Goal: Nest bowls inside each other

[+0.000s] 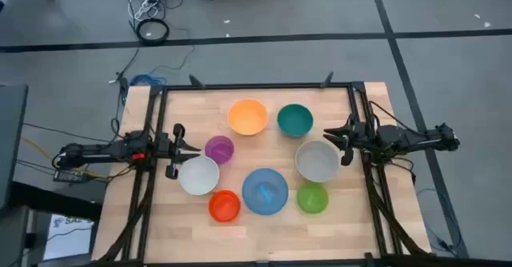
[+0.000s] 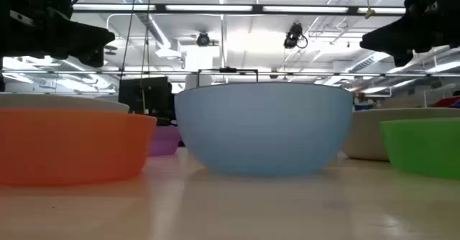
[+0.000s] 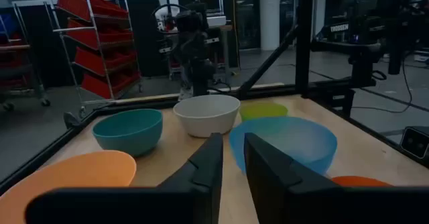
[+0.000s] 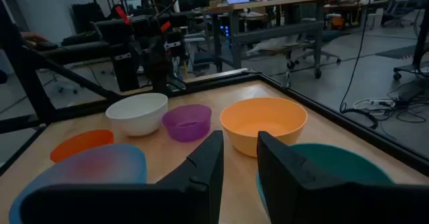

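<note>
Eight bowls stand apart, each on its base on the wooden table [image 1: 360, 219]: orange [image 1: 247, 117], teal [image 1: 294, 120], purple [image 1: 219, 149], white [image 1: 198, 175], grey [image 1: 317, 161], blue [image 1: 265, 191], red-orange [image 1: 225, 206] and green [image 1: 312, 197]. My left gripper [image 1: 194, 149] hovers level at the table's left, just beside the purple bowl. Its fingers [image 3: 232, 143] are open a narrow gap with nothing between them. My right gripper [image 1: 328, 136] hovers level at the right, above the grey bowl's far rim, open [image 4: 240, 140] the same way.
A black frame [image 1: 256, 86] runs along the table's far edge and down both sides past the arm mounts. Bare wood lies along the near edge in front of the red-orange, blue and green bowls. In the low view the blue bowl [image 2: 262, 128] fills the middle.
</note>
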